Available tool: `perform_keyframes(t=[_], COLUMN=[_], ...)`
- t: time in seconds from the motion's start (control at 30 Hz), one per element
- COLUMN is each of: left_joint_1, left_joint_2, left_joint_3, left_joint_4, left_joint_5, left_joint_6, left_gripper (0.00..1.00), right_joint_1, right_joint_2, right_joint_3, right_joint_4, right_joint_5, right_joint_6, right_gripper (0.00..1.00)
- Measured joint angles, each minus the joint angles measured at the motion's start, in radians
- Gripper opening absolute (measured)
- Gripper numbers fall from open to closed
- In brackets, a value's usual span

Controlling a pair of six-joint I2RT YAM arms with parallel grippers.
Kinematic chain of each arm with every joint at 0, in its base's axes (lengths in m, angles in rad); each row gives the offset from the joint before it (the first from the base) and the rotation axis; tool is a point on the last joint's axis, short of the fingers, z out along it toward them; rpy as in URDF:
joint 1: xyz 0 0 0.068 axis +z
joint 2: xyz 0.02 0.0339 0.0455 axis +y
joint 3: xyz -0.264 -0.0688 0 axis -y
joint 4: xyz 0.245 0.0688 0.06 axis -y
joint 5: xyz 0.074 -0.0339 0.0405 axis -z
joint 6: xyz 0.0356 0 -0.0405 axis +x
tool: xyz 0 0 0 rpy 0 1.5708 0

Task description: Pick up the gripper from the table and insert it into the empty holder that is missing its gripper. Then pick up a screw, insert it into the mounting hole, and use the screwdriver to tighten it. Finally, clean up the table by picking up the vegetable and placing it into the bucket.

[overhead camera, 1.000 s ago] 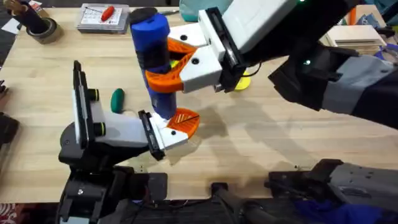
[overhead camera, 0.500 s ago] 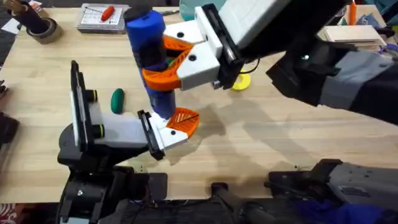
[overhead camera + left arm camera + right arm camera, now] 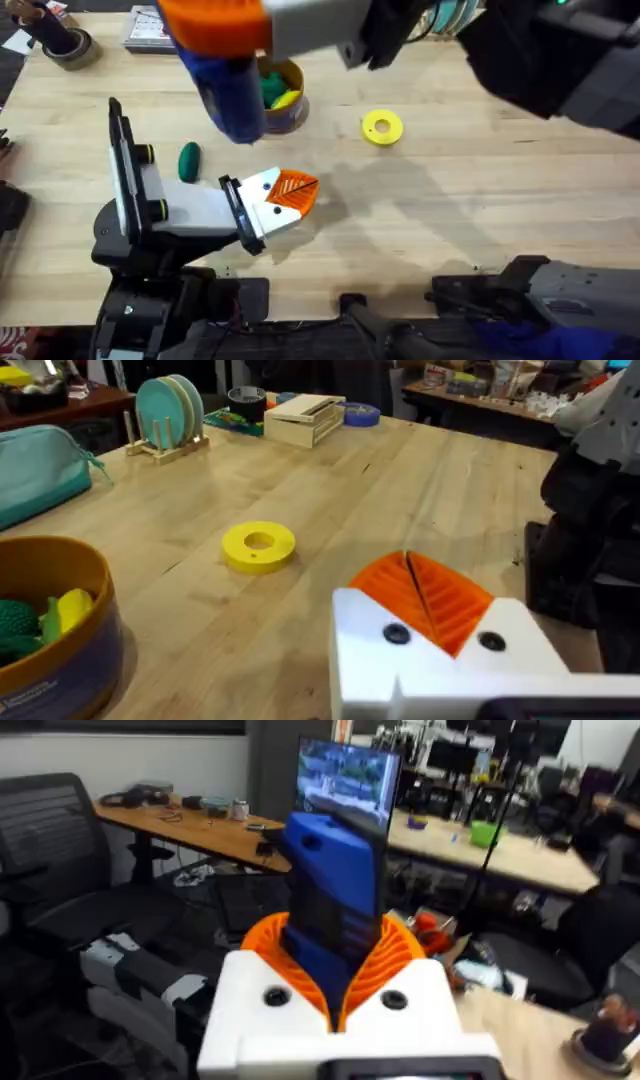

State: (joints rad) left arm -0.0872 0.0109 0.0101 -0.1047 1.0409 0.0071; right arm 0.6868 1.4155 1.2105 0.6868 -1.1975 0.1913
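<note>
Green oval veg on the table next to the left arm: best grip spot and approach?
Take the vegetable across its narrow middle, coming straight down from above. It lies flat on the table with its long axis running roughly away from the bases, so the claw should close across the short width. The grey arm stands close beside it, which makes a side approach look tight.

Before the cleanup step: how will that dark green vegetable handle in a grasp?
The vegetable looks glossy and oval, so it may slip between pads. Lying on its side on the bare table, it would probably roll if nudged. It seems a small toy, likely light and rigid.
</note>
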Motion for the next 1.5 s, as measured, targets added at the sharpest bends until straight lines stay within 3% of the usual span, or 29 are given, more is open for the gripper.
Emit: perform_keyframes(t=[0.5,0.6,0.7,0.8,0.87,1.0,1.2,1.4,1.5], left_joint_1=[0.0,0.0,0.0,0.0,0.0,0.0,0.0,0.0,0.0], left_joint_2=[0.0,0.0,0.0,0.0,0.0,0.0,0.0,0.0,0.0], left_joint_3=[0.0,0.0,0.0,0.0,0.0,0.0,0.0,0.0,0.0], left_joint_4=[0.002,0.002,0.002,0.002,0.003,0.003,0.003,0.003,0.003], left_joint_5=[-0.01,-0.01,-0.012,-0.013,-0.013,-0.014,-0.014,-0.014,-0.014], left_joint_6=[0.0,0.0,0.0,0.0,0.0,0.0,0.0,0.0,0.0], left_gripper=[0.014,0.014,0.014,0.014,0.014,0.014,0.014,0.014,0.014], right_joint_1=[-0.009,-0.04,-0.092,-0.141,-0.171,-0.243,-0.378,-0.493,-0.524], right_joint_2=[-0.002,-0.003,0.0,0.015,0.02,0.009,-0.001,0.111,0.19], right_joint_3=[0.012,0.017,0.064,0.189,0.278,0.399,0.425,0.424,0.409], right_joint_4=[-0.005,-0.196,-0.539,-0.92,-1.083,-1.192,-1.385,-1.609,-1.612], right_joint_5=[0.01,0.076,0.19,0.375,0.51,0.72,0.925,1.016,1.032], right_joint_6=[-0.002,-0.045,-0.154,-0.319,-0.434,-0.666,-0.993,-1.215,-1.313], right_gripper=[0.025,0.025,0.025,0.025,0.025,0.025,0.025,0.025,0.025])
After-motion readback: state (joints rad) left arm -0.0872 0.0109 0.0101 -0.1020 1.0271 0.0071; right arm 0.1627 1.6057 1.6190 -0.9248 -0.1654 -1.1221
